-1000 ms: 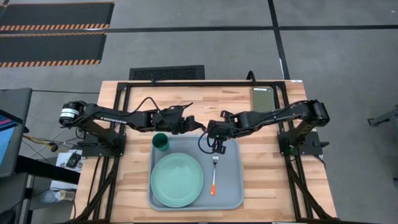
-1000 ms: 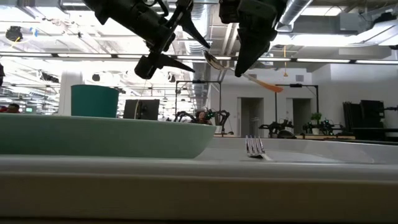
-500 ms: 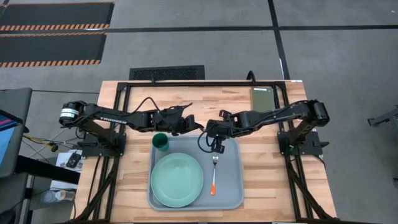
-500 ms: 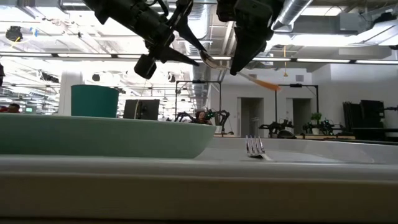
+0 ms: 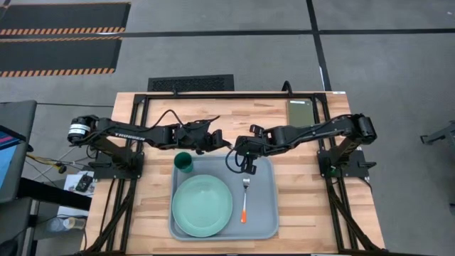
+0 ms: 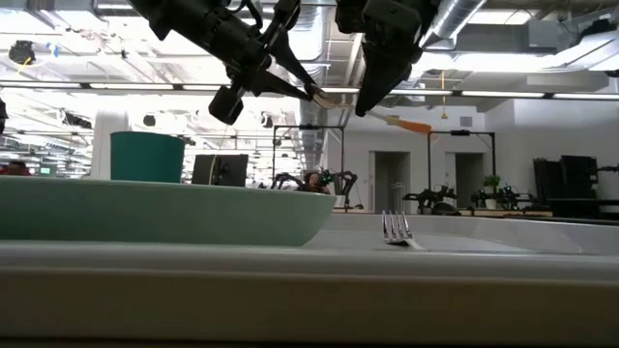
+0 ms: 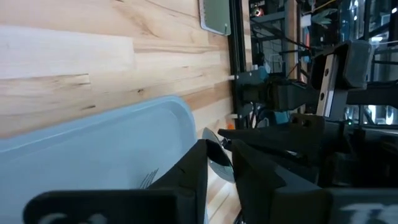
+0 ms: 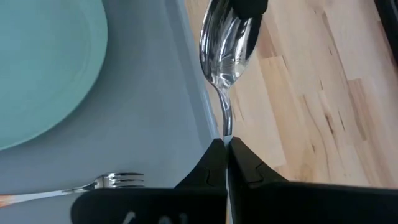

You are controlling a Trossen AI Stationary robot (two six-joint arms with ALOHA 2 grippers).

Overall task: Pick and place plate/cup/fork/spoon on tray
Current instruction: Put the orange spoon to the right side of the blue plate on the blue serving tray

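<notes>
The spoon [image 6: 368, 109] hangs in the air over the tray's far rim, its silver bowl [image 8: 224, 53] toward the table's left and its orange handle [image 6: 411, 124] toward the right. My left gripper [image 5: 226, 147] is closing on it and my right gripper [image 5: 242, 155] is shut on it. On the pale grey-blue tray [image 5: 263, 217] lie the mint-green plate [image 5: 202, 206] and the fork [image 5: 244, 199], tines pointing to the far edge. The dark teal cup [image 5: 183, 161] stands in the tray's far left corner. My left gripper has the spoon's bowl [image 7: 217, 160] between its two fingertips [image 6: 308, 89]. The fingers reach in about level from the table's left, along the spoon. The spoon is clear of the tray. My right gripper pinches the spoon's thin metal neck [image 8: 227, 132], just behind the bowl, between its two fingers [image 8: 214, 158]. They come from above, slanting down, across the spoon. The orange handle sticks out past them, sloping slightly down, clear of the tray.
A flat olive-green block [image 5: 299, 112] lies near the wooden table's far right corner. A black frame [image 5: 234, 93] runs along the far edge. Bare wood [image 5: 306, 199] lies to the right of the tray.
My left gripper is closing its fingers onto the spoon's bowl, having stood open around it a second ago. My right gripper has kept its hold and the spoon's handle end has risen a little, leaving the spoon closer to level.
</notes>
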